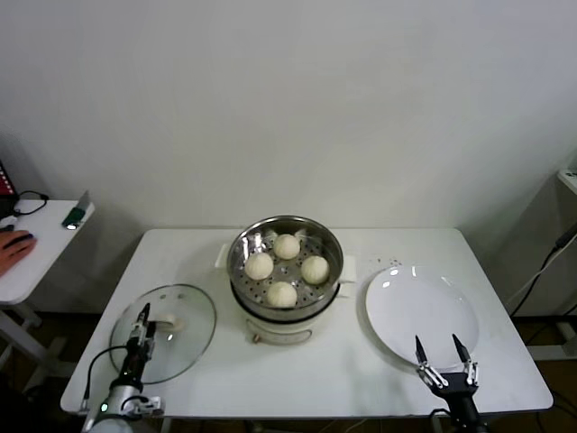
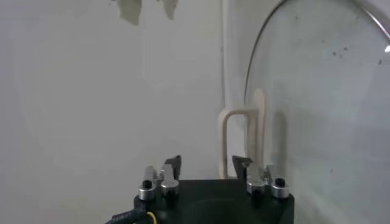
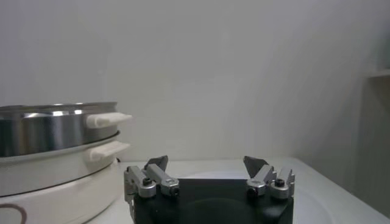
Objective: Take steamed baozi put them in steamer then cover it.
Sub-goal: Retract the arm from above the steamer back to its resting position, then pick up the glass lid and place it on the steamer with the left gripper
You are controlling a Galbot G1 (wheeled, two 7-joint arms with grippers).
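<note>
white table (image 1: 361,379) | white plate (image 1: 424,316) right | side desk (image 1: 36,253) left

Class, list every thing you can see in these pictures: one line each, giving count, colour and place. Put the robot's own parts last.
Table: one, white, under everything.
Steamer: one, shiny steel on a cream base, table centre.
Baozi: four, cream-white, inside the steamer.
Cover: one, clear glass with cream handle, lying on the table's left.
Plate: one, white, bare, table's right.
Side table: one, white, far left.
Left gripper: black, over the cover's handle.
Right gripper: black, open, at the plate's near rim.
</note>
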